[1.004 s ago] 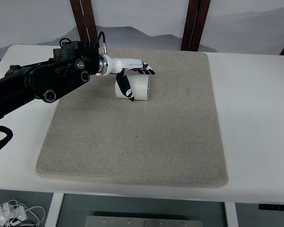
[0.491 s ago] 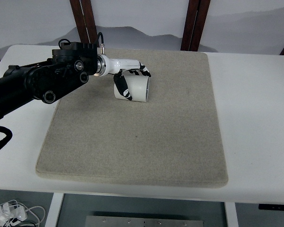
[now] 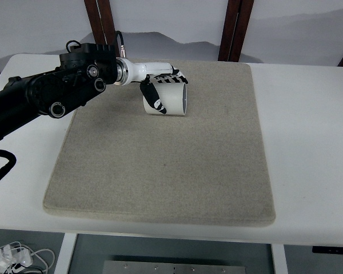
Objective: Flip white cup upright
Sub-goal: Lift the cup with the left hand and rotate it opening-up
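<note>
text: none legible | labels: none | numbers: none | signs: none

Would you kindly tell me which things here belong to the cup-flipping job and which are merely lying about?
In the job:
white cup
left hand, grasping the cup

Lying about:
beige mat
white table
cables on the floor

single top view, steep downward look from robot's side, whole mat (image 3: 160, 154) visible

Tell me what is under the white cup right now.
The beige mat lies under the white cup, which the left robot hand grips. Whether the cup touches the mat cannot be seen.
</note>
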Available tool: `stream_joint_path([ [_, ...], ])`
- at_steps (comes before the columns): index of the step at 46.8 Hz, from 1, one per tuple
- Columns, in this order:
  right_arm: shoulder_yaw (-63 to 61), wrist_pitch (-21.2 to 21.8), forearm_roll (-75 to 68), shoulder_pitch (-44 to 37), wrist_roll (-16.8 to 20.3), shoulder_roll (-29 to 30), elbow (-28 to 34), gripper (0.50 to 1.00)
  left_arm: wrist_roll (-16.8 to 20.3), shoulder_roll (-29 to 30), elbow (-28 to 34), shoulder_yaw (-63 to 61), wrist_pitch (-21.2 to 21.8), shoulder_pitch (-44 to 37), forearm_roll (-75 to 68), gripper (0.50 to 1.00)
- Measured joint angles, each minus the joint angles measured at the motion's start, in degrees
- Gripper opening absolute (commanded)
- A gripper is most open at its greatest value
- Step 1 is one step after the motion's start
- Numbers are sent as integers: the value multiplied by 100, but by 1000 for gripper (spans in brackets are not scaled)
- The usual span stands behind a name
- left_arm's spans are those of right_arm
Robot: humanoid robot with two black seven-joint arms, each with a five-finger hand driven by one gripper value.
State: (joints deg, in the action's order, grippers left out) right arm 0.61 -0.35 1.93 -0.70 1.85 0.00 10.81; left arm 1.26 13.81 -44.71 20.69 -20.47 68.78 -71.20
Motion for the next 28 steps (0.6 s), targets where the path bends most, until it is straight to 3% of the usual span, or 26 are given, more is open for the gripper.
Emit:
stream_joint_path([
  [15,0,0,0,0,-1,0,0,952,386,232,265,182,-338,-40,2699,500],
  [28,0,0,0,0,0,0,0,952,1123,268,777,636,-799,-618,3903,500],
])
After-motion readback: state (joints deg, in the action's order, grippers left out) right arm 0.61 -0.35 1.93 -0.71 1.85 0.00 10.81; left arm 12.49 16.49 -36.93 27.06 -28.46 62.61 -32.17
